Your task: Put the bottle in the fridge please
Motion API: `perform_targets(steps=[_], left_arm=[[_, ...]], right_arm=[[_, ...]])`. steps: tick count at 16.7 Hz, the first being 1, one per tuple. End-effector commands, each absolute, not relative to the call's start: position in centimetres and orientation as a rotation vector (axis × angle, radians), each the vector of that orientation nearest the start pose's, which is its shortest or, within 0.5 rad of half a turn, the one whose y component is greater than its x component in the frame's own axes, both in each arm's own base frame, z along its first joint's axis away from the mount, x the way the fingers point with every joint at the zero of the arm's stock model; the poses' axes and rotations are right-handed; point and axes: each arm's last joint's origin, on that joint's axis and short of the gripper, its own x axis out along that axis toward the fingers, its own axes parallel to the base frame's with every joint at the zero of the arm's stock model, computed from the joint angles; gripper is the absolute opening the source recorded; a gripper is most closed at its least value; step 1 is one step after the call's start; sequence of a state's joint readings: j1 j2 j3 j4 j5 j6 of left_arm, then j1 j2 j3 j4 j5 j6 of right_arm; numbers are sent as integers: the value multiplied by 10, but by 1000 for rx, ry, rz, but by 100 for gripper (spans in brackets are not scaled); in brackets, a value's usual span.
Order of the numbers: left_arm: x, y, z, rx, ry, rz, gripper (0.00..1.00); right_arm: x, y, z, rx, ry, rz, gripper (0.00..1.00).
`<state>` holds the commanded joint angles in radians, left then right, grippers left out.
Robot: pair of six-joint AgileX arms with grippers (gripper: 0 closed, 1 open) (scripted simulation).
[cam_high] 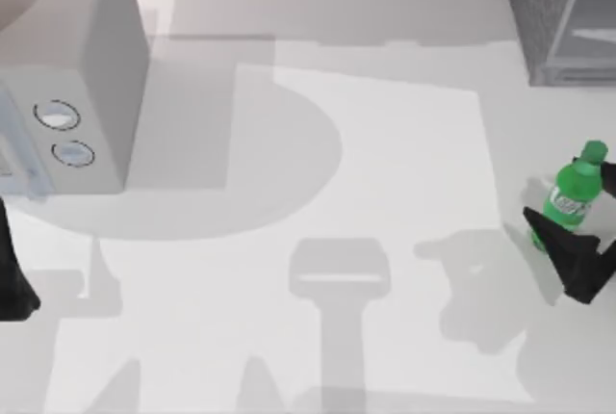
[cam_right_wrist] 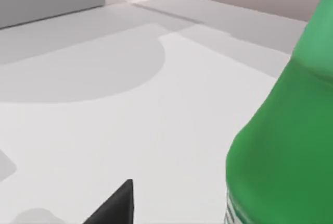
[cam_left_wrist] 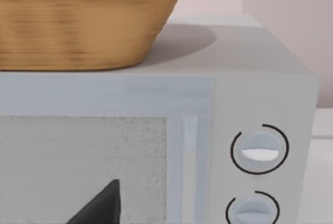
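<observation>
The green bottle (cam_high: pixel 573 193) stands near the table's right edge, its cap (cam_high: pixel 594 152) toward the back. My right gripper (cam_high: pixel 570 204) is open around it, with one dark finger (cam_high: pixel 551 229) at the bottle's lower left and the other at its right. In the right wrist view the bottle (cam_right_wrist: pixel 286 146) looms close, and a gap of bare table separates it from the finger tip (cam_right_wrist: pixel 117 203). The fridge (cam_high: pixel 539 19) stands at the back right corner, its pale interior facing the table. My left gripper (cam_high: pixel 12 284) is parked at the left edge, facing the microwave.
A pale grey microwave (cam_high: pixel 91 87) with two round dials (cam_high: pixel 60 116) fills the back left. A wicker basket (cam_left_wrist: pixel 78 21) sits on top of it. The white table (cam_high: pixel 366 173) stretches between microwave and bottle.
</observation>
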<state>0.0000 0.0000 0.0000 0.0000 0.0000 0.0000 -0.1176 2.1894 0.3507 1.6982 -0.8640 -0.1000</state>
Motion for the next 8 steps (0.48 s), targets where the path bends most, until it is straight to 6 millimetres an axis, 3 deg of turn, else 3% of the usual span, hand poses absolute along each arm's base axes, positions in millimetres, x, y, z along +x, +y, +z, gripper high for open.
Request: perform_targets(steps=[8], left_arm=[[106, -1, 160, 0, 0, 0, 100]], right_arm=[[258, -5, 49, -38, 95, 775, 18]])
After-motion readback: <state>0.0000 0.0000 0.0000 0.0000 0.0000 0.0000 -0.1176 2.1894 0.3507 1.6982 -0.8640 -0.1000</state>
